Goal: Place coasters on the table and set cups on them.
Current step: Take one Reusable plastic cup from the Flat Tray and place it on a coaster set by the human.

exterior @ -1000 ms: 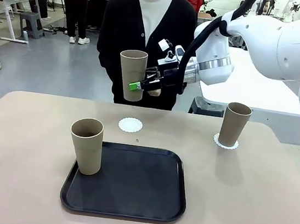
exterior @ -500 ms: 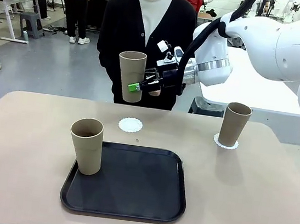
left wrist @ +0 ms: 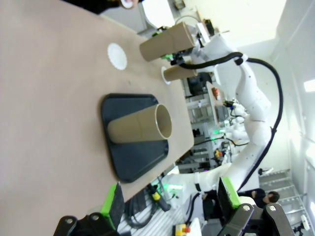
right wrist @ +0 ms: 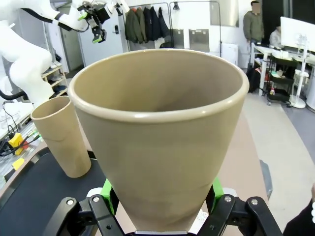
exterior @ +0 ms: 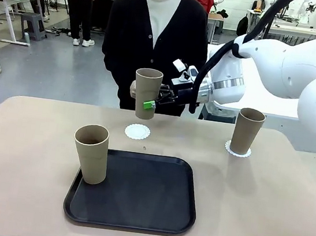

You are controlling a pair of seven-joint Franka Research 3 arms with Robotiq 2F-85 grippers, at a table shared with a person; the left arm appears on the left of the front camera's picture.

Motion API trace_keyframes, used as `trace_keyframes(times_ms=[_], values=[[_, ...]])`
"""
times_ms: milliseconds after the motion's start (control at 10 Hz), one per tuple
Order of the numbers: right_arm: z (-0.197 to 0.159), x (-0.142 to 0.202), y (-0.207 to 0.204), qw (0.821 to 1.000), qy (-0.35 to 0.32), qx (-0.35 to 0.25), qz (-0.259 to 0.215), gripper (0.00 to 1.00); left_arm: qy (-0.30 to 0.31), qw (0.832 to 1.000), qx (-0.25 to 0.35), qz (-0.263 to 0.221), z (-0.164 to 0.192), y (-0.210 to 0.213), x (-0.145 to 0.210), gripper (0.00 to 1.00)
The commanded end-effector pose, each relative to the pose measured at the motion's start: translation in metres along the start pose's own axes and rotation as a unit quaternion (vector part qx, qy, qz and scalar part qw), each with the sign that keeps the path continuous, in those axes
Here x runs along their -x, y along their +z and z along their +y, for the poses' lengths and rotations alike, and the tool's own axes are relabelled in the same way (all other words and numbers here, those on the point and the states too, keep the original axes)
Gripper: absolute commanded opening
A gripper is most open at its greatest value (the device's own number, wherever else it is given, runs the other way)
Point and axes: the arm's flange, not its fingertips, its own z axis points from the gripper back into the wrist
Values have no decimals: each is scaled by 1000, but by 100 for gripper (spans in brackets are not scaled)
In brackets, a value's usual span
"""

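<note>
Now right tool (exterior: 149,103) clamped on tall tan cardboard-like cup (exterior: 148,85), upright above bare white scalloped coaster (exterior: 137,131), evidently for setting down there; left tool (left wrist: 172,199) apart, idle.

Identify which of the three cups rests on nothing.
The cup gripped by the right claw, held up near the bare coaster; the left cup stands on the tray, the right cup on its coaster.
</note>
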Motion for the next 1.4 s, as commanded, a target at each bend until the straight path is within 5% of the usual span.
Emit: trace_keyframes(times_ms=[0,1300], values=[[-13,0,-6,999,10,-30,1,81,-4,1000,5,-3,-1,1,0,100],[-42,51,-30,999,-6,-29,32,81,-4,1000,5,-3,-1,1,0,100]])
